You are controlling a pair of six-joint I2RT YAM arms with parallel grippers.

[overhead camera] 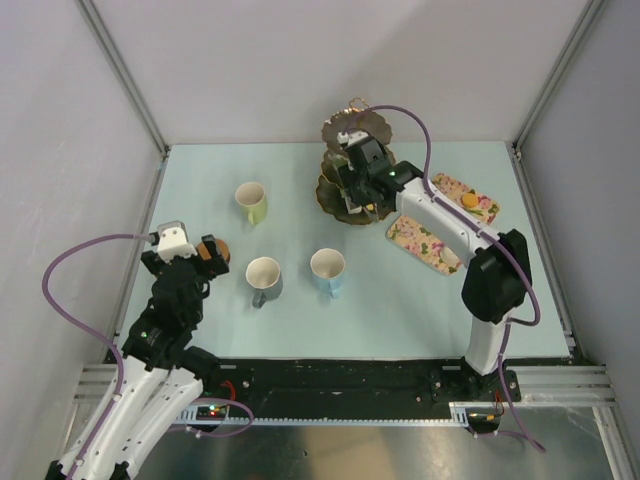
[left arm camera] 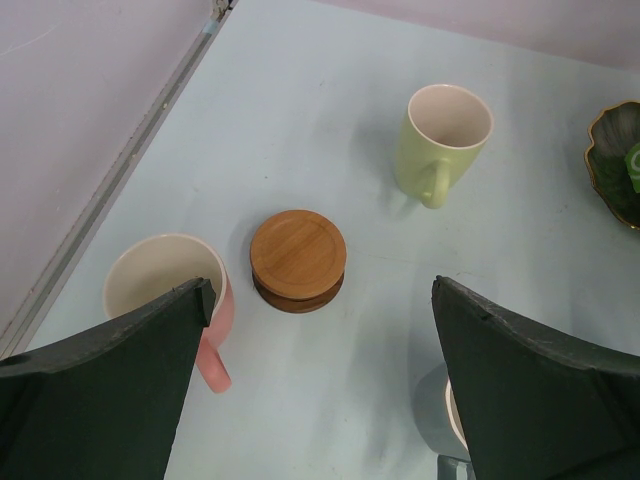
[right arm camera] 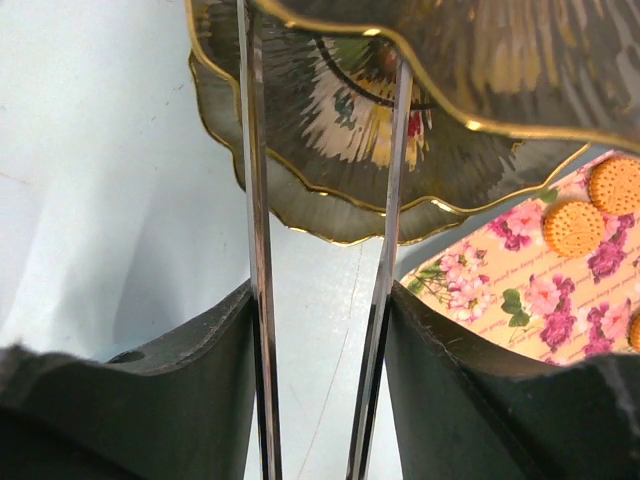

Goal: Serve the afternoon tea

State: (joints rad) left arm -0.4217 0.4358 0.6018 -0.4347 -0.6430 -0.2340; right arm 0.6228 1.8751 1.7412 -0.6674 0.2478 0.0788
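Risk seen of toppling the three-tier stand (overhead camera: 345, 128), parked far-centre on the desk (overhead camera: 400, 300), through a sideways tug from the right hand (right arm camera: 320, 310), holding a pair of bright metal tongs; left hand (left arm camera: 322, 290) spread wide over coasters (left arm camera: 298, 253), near left.

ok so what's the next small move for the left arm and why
Probably lower the left gripper onto the coasters: its jaws stand wide open with the stack in line between them, and the yellow-green mug sits on bare table.
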